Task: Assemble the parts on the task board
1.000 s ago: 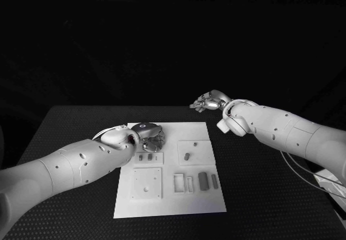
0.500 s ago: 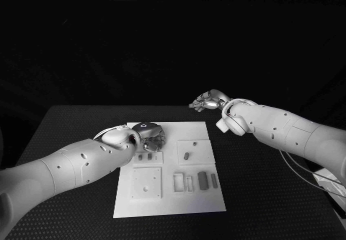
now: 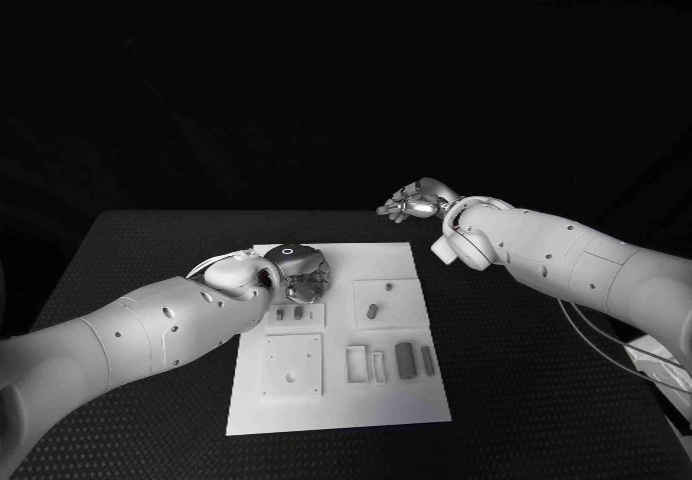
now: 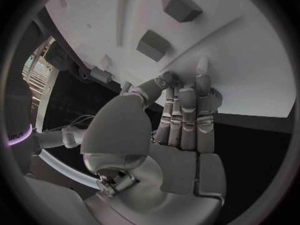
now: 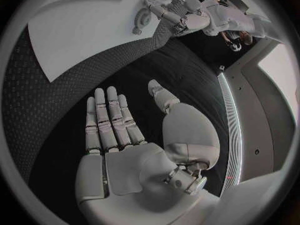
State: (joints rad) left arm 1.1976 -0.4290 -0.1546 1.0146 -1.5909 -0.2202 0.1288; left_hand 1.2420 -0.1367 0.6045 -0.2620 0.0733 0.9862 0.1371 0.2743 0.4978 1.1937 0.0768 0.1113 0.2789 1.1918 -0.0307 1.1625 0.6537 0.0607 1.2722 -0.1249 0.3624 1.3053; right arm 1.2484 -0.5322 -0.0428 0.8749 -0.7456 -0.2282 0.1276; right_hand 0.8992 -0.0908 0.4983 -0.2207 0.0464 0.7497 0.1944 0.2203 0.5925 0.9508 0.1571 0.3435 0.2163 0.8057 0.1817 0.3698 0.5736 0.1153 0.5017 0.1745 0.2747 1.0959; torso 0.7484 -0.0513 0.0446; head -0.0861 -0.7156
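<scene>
Head view, left arm: comes in from the left edge, its left hand [image 3: 299, 273] lowered over the far-left part of the task board [image 3: 339, 415].
Left hand state: in the left wrist view the left hand [image 4: 169, 130] has its fingers [image 4: 201, 92] bent in towards the thumb, the tips resting on the white board surface [image 4: 237, 60]; nothing is held between them and the thumb.
Task board: white plate lying flat in the middle of the black table [image 3: 130, 260], long side running away from the robot.
Parts, left side of board: two small dark pieces [image 3: 291, 314] in a shallow tray just near the left hand; below them a square plate [image 3: 293, 364] with small holes.
Parts, middle and right: two dark pieces on a flat square plate; nearer the robot, slim upright frames [image 3: 368, 365] and two dark bars [image 3: 415, 361] side by side.
Wrist close-up: two blocks [image 4: 167, 25] stand on the board beyond the fingertips.
Right hand: right hand [image 3: 417, 201] is raised past the board's far-right corner, well apart from it; in the right wrist view the right hand [image 5: 134, 135] is spread flat and empty above the table.
</scene>
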